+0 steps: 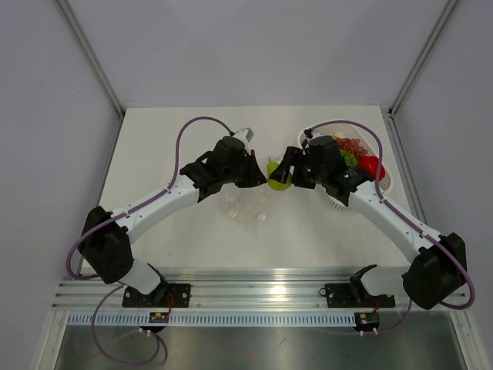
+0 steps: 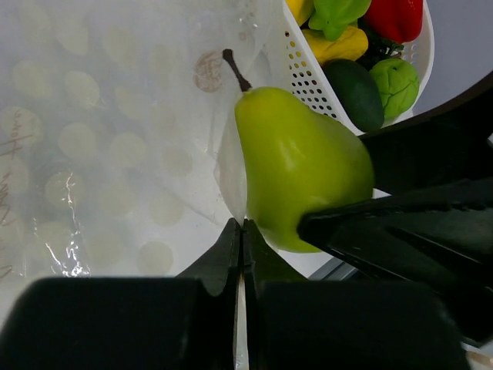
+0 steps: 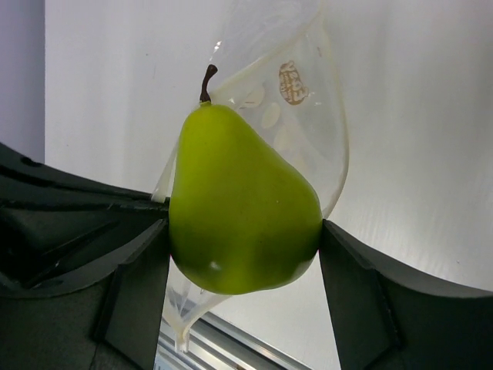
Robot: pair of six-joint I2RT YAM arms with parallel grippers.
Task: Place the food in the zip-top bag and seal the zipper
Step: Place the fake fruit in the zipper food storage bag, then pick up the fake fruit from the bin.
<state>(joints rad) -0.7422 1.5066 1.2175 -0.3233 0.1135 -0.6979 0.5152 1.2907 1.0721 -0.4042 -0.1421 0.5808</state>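
The white-and-black left arm (image 1: 154, 204) rises from its base at seven o'clock and bends in towards the centre. The matching right arm (image 1: 385, 212) mirrors it from five o'clock. Their wrists nearly meet, tips facing each other. The left gripper (image 2: 241, 231) has its jaws pressed together, pinching the edge of a clear crinkly plastic bag (image 2: 115, 154). The right gripper (image 3: 245, 239) stands wide, its fingers clamped either side of a glossy green toy pear (image 3: 239, 193).

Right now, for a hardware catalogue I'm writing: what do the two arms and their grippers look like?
The left arm and right arm each have white tubular links joined by bulky black joint housings. A thin purple cable loops loosely along each. The left gripper and right gripper are matte black with flat, tapered fingers. No lettering shows on them.
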